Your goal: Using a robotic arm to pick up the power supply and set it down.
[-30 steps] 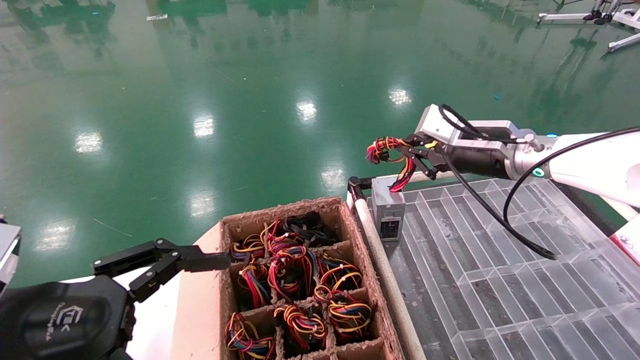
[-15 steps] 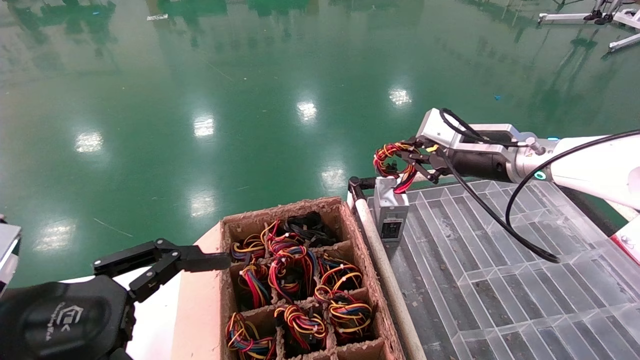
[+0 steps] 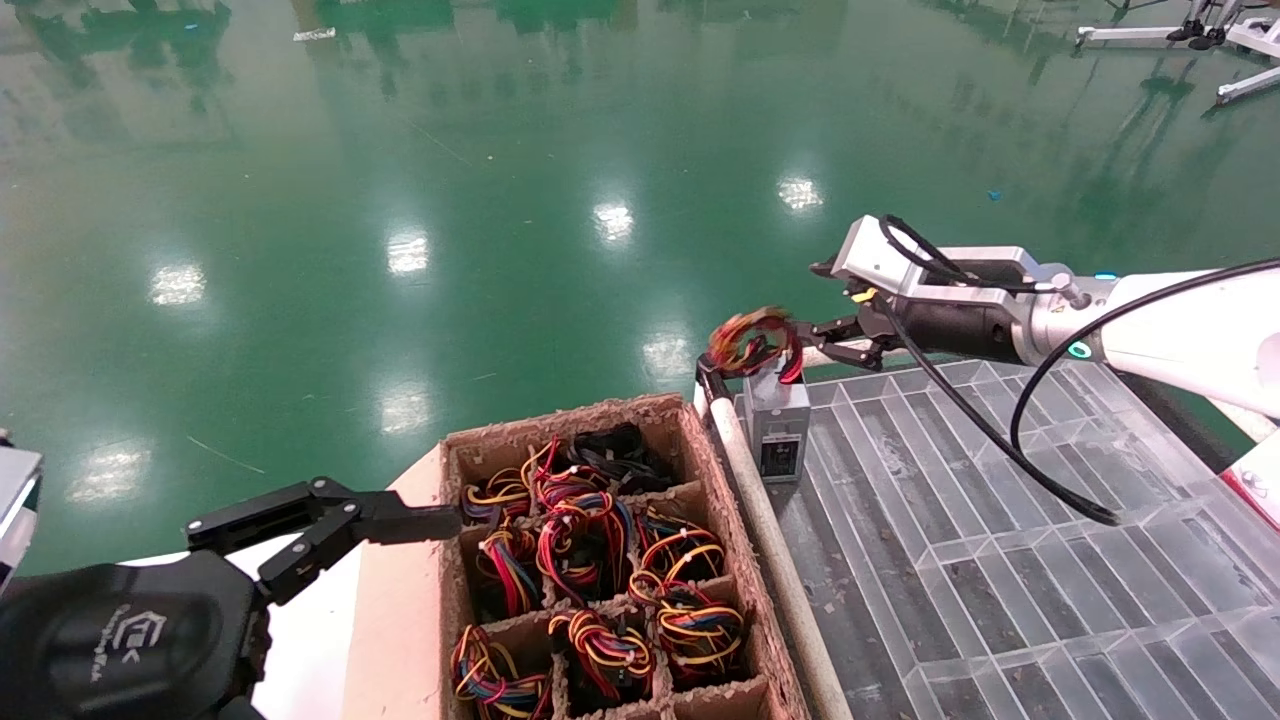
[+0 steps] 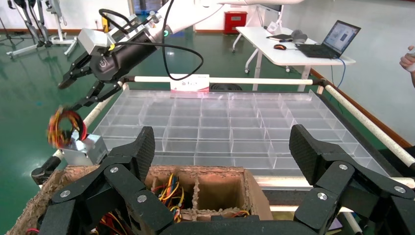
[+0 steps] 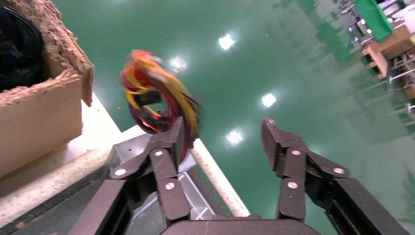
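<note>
Setting down: PSU on tray, claw let go

Resting upright on the clear divided tray (image 3: 1000,560), far-left corner cell, next to the white rail: PSU (image 3: 778,420), grey box w/ dark label facing the camera. Sitting just left of the tray: cardboard crate (image 3: 455,560), cells full of loose wire bundles. Parked low by the crate's left side: left gripper (image 4: 220,161), fingers spread, holding nothing. Hovering just beyond the PSU: right gripper (image 5: 222,142), fingers spread wide, nothing pinched. Blurred above the box: PSU wire bundle (image 3: 752,342), apparently dropping free. Judged not yet done: PSU set down, but its wire bundle still loose and moving.
</note>
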Robot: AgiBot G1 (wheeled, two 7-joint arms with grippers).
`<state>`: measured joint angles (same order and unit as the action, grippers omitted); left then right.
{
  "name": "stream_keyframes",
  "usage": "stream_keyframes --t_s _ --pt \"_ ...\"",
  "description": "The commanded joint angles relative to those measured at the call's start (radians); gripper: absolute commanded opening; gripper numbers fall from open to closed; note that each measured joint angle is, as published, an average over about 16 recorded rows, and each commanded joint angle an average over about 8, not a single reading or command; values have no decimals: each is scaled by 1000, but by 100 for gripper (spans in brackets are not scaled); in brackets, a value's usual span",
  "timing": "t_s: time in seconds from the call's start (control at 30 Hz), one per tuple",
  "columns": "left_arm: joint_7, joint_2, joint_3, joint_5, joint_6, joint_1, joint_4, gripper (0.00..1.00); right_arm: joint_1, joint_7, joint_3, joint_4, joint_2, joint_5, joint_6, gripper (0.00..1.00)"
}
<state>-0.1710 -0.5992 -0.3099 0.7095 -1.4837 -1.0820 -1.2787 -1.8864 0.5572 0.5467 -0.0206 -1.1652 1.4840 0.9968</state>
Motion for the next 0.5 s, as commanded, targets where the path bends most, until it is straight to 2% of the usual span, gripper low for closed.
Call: stream_keyframes --t_s 0.03,0.27,0.5 --pt "0 0 0 0 0 0 0 100 -3 -2 4 1 -1 5 3 100" --pt "0 0 0 0 0 0 0 100 -20 -92 -11 46 3 -16 96 100" --pt "0 0 0 0 0 0 1 100 -5 -130 -29 37 20 -50 134 100"
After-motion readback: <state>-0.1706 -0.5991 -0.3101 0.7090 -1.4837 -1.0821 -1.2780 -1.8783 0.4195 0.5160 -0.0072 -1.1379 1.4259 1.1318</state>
